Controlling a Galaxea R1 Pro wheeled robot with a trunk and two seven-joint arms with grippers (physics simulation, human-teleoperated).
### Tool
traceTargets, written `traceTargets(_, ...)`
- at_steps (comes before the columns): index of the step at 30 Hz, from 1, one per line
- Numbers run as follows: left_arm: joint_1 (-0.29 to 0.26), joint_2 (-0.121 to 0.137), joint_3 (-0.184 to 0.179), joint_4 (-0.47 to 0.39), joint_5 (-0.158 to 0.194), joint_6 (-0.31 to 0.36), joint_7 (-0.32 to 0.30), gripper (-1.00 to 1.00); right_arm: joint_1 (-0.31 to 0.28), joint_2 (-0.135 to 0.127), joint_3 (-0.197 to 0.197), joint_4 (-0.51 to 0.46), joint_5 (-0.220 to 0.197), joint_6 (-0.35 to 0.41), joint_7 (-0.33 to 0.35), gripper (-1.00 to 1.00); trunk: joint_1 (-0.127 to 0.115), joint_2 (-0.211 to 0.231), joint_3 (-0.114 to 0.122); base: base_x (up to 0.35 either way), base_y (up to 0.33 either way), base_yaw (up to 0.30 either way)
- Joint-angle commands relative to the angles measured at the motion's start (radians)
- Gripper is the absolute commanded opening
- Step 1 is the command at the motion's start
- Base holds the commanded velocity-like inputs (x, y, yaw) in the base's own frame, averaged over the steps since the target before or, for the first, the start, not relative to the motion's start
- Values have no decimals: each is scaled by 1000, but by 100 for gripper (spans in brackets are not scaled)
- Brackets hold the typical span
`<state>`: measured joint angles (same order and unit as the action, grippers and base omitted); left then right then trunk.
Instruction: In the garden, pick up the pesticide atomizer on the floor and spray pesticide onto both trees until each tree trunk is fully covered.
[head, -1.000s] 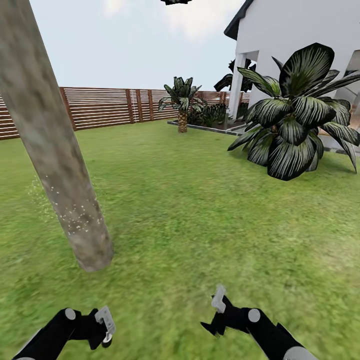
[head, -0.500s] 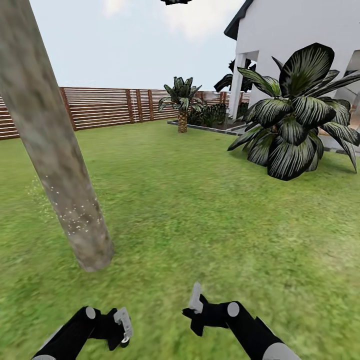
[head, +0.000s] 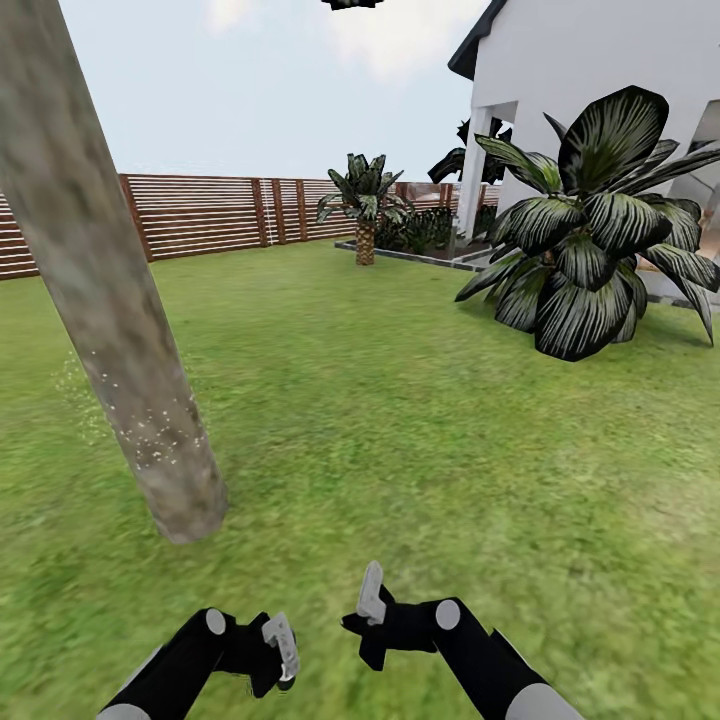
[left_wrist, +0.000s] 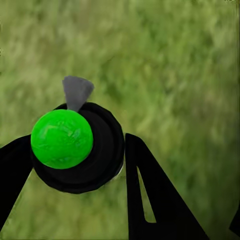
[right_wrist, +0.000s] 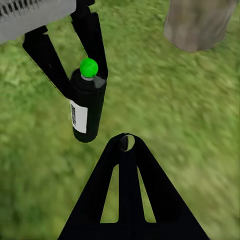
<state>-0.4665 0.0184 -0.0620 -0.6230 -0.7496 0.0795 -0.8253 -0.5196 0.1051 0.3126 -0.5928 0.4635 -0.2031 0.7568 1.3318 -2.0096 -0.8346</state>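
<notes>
The garden lawn (head: 400, 400) is wide and green, with the brown slat fence (head: 220, 212) along its far edge and a white house (head: 600, 90) at its far right corner. The tree trunk (head: 110, 300) leans up from the grass at the near left part of the lawn; pale specks lie on its lower part, so I judge that some spray is already on it, but most of the bark looks bare. A broad dark-leaved shrub (head: 600, 260) stands on the right, and a short palm (head: 365, 205) near the fence.

Compared with a second ago, both arms have moved inward, toward the middle of the near edge of the lawn, and the two tools are now just beside each other. The camera itself has not moved. I think the robot is bringing the bottle in front of its body, perhaps to aim again or to use the other tool on the top.

The left tool (head: 283, 652) is clamped on the pesticide atomizer (right_wrist: 86, 107), a dark bottle with a white label and a green cap (left_wrist: 62, 138); a small grey nozzle (left_wrist: 77, 92) sticks out beside the cap. The right tool (head: 370, 592) holds nothing, and I cannot tell if it is apart or together. The atomizer is near the trunk base but not touching it, with bare grass between.
</notes>
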Motion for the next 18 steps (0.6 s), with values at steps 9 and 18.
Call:
traceTargets(9, -29, -18, -22, -3, 6, -15, -8, -100, 0, -1, -2, 1, 12, -7, 1, -100, 0, 0, -1, 0, 0, 0)
traceTargets(18, -39, -19, -19, -2, 10, -48, -95, -100, 0, -1, -3, 1, 14, -7, 1, -100, 0, 0, -1, 0, 0, 0)
